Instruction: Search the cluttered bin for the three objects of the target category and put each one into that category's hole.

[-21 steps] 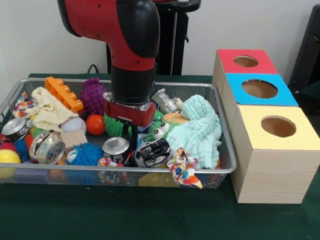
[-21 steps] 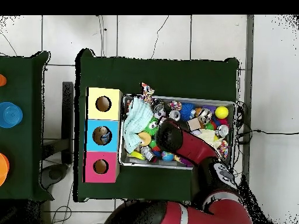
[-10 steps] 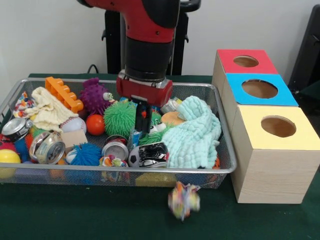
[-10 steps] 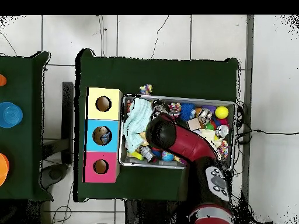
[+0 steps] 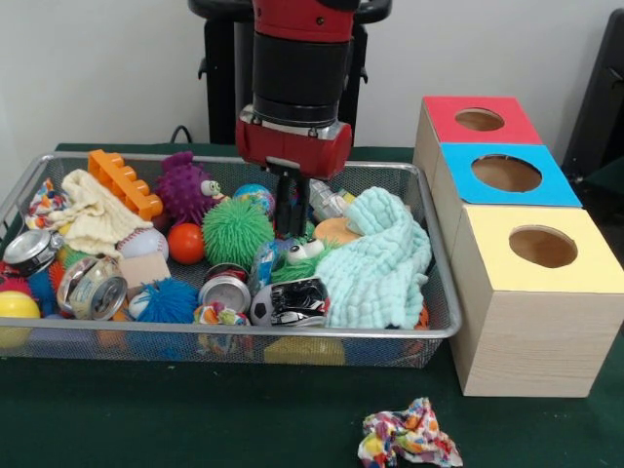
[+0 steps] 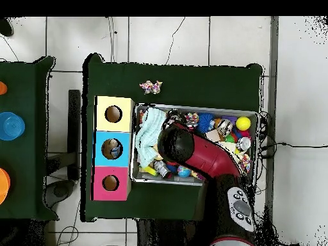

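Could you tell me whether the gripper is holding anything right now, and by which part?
Nothing is visibly held: the gripper hangs closed and empty above the bin.

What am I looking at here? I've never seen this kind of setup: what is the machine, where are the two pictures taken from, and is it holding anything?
The red and black machine is a robot arm; its gripper hangs over a wire mesh bin on a dark green table. One picture faces the robot across the table; the other looks straight down from above.

The bin is packed with clutter: a mint green knitted cloth, a green spiky ball, crushed metal cans, an orange toy brick. Beside it stand three wooden boxes with round holes, topped red, blue and yellow.

A crumpled multicoloured cloth lies on the table outside the bin. The gripper looks shut, and I see nothing in it.
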You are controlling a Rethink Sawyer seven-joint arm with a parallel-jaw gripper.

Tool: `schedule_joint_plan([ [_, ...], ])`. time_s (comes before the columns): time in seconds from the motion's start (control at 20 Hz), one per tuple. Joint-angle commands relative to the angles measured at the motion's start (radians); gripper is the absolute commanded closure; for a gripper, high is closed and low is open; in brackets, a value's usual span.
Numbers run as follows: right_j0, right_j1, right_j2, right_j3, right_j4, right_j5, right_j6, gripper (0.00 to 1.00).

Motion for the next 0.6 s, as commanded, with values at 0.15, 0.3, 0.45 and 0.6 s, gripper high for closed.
schedule_joint_plan([
  [0.15, -0.067, 0.057, 0.079, 0.074, 0.009, -0.038, 0.179, 1.0],
  [0.3, -0.097, 0.103, 0.094, 0.059, 0.001, -0.036, 0.159, 1.0],
  [0.45, -0.136, 0.119, 0.113, 0.039, -0.009, 0.033, 0.108, 1.0],
  [0.6, -0.136, 0.116, 0.11, 0.037, -0.015, 0.042, 0.115, 0.0],
])
